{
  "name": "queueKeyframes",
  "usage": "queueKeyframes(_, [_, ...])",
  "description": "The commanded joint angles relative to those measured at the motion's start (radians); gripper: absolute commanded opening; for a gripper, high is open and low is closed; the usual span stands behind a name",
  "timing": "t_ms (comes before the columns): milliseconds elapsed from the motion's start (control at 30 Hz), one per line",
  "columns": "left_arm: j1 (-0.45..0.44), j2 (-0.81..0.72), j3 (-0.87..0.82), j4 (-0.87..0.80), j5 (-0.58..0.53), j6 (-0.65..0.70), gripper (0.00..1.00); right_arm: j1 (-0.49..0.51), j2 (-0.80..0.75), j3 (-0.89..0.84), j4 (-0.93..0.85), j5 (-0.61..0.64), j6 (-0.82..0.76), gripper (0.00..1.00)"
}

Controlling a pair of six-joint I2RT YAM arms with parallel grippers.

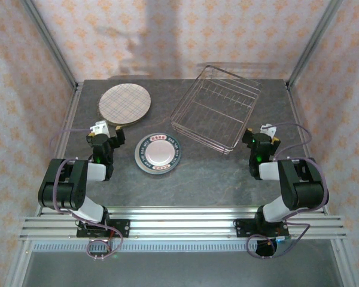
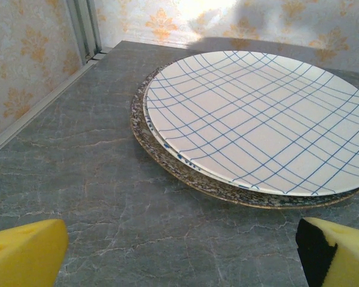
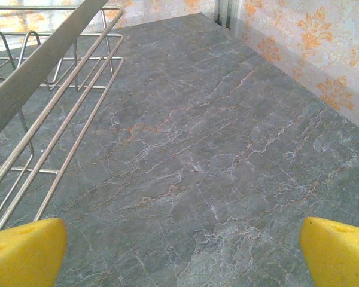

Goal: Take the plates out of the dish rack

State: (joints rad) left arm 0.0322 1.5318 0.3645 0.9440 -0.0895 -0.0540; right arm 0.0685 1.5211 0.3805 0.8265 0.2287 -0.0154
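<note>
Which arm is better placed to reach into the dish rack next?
Right. The right gripper hangs open beside the dish rack; the left gripper, also open, faces the plaid plate stack, farther away. The rack looks empty.

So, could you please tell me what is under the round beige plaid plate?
A blue-patterned rim, then a wider speckled brown plate on the table; their centres are covered.

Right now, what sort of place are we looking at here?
Probably a robot test booth dressed as a kitchen, not a real one: patterned wallpaper panels in a metal frame, a stone-look table, and a wire dish rack beside loose plates.
</note>
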Motion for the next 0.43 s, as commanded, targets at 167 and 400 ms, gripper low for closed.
queueKeyframes(167, [-0.009,-0.004,-0.005,-0.012,-0.015,0.019,0.99,-0.003,0.007,0.019,-0.005,0.033,0.010,0.99])
queueKeyframes(400, [-0.010,-0.004,-0.002,-0.017,-0.019,0.019,0.99,-0.003,0.003,0.012,0.003,0.031,0.009,0.99])
